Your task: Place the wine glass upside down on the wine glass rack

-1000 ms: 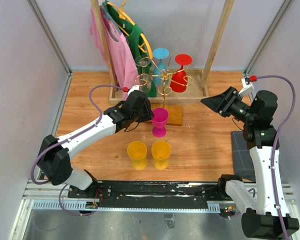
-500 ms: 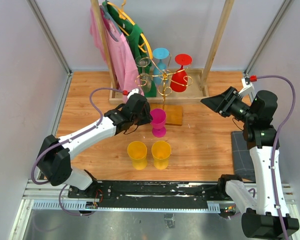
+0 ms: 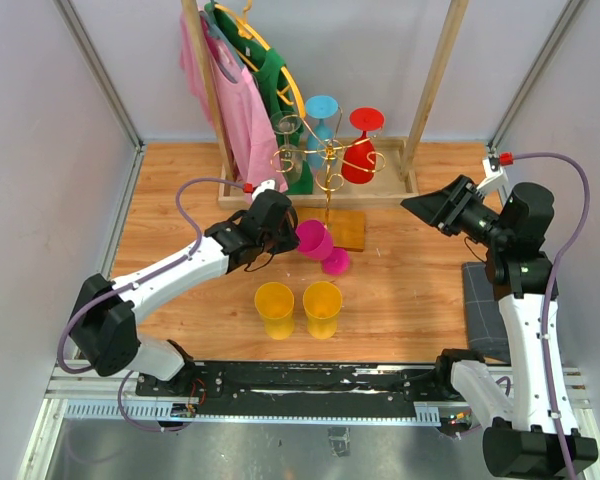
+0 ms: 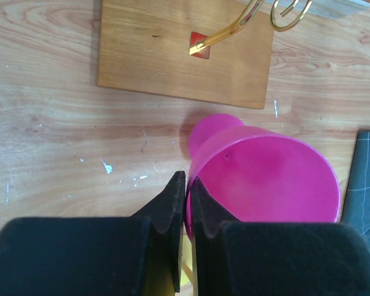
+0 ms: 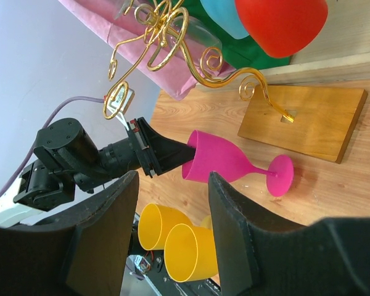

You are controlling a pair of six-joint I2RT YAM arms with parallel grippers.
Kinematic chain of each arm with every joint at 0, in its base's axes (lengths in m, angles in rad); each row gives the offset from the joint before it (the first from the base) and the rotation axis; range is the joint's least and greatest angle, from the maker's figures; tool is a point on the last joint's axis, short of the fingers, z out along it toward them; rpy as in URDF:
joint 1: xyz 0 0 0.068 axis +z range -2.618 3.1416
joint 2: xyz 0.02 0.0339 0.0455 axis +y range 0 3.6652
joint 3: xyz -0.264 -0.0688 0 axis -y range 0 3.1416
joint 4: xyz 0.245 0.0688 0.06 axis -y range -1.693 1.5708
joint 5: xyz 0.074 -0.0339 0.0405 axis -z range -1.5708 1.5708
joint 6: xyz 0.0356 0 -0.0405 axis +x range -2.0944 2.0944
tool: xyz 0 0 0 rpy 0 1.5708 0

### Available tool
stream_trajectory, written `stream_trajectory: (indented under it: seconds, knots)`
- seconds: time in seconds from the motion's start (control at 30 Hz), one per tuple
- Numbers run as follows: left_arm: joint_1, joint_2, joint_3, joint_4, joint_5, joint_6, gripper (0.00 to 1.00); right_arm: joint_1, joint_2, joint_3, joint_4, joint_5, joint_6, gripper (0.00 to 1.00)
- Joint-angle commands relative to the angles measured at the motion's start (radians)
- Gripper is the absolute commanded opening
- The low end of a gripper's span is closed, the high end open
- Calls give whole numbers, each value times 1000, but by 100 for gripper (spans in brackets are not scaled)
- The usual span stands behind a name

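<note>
Grip: the left gripper (image 4: 186, 196) is pinching the rim of the magenta wine glass (image 3: 315, 243), one finger inside the bowl and one outside. The glass is lying tilted near the middle of the worktop (image 3: 180, 190), just in front of the wine glass rack (image 3: 327, 160) and its wooden base (image 4: 185, 52). Its foot is pointing toward the right edge; whether the foot is touching the boards I cannot tell. The right gripper (image 5: 172, 179) is hovering part open and empty over the right part of the worktop. The glass is looking like opaque moulded plastic: probably light, stiff, smooth-walled and slippery, so likely to pivot in a thin rim pinch. The bowl seems the right hold, since stem and foot must be staying free to slide into a curled gold wire arm.
</note>
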Motion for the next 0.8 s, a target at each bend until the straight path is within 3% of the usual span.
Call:
stream_trajectory:
  seconds: [0.0,0.47,0.6,0.77]
  knots:
    - [-8,-33,0,-1,-9,10,3,6,-20,-15,29,-1,7,50]
    - [-8,-153,56,6,44,68,0,6,-28,-8,30,14,1,51]
    - [-8,-184,102,32,110,94,0,6,-26,-4,30,19,-4,51]
    - [-8,-209,179,58,288,118,0,5,-25,9,13,38,-30,51]
